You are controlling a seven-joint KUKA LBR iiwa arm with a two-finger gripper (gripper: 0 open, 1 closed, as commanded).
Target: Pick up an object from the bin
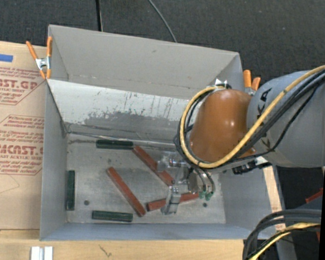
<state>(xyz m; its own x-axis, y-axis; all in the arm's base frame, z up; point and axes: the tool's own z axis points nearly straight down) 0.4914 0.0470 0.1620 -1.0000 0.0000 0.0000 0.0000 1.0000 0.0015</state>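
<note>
Sticks lie across the bin (pixel 128 68) floor: a long red-brown stick (pixel 125 192) at the middle and a short red-brown stick (pixel 188 197) toward the front right corner, with the gripper (pixel 172 203) low over it. We cannot tell how far it is open or whether it holds anything. We judge the long stick's close end may snag.

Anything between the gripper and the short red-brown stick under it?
Nothing visible does. The gripper is right over the short red-brown stick, with nothing lying across it. A longer red-brown stick ends close beside its left end and might get nudged.
</note>
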